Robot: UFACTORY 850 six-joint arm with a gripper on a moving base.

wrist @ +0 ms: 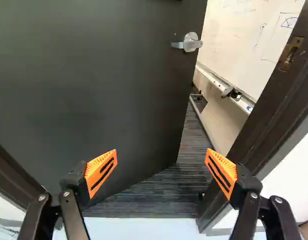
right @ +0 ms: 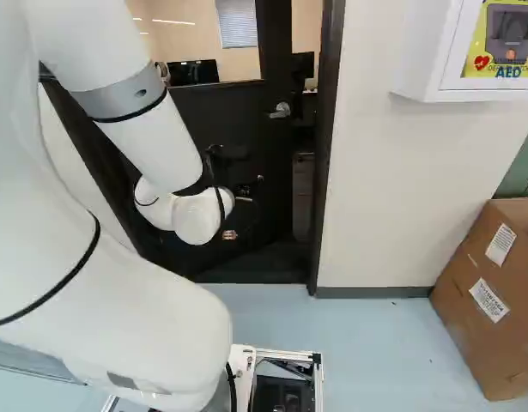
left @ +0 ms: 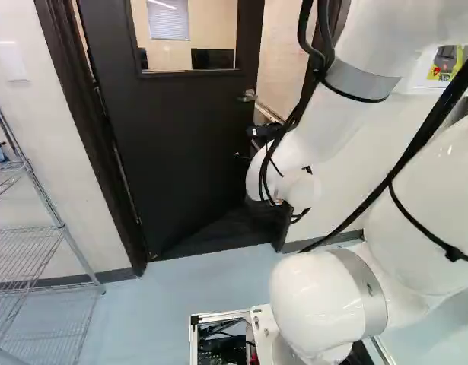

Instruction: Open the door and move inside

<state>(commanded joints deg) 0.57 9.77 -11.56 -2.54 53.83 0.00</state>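
Pale wall (right: 375, 197), cabinet (right: 418, 56) holding device (right: 510, 33), cardboard box (right: 478, 322), door (left: 180, 129) ajar

"AED" can be read on the yellow sign (right: 523, 66) of the wall box (right: 418, 69), right of and above the gripper (right: 236, 210). Two labels (right: 488, 300) are borne by the carton (right: 470, 343), low to its right, their print too small to be read. Illegible handwriting (wrist: 289, 22) is seen on the whiteboard (wrist: 234, 55) ahead.
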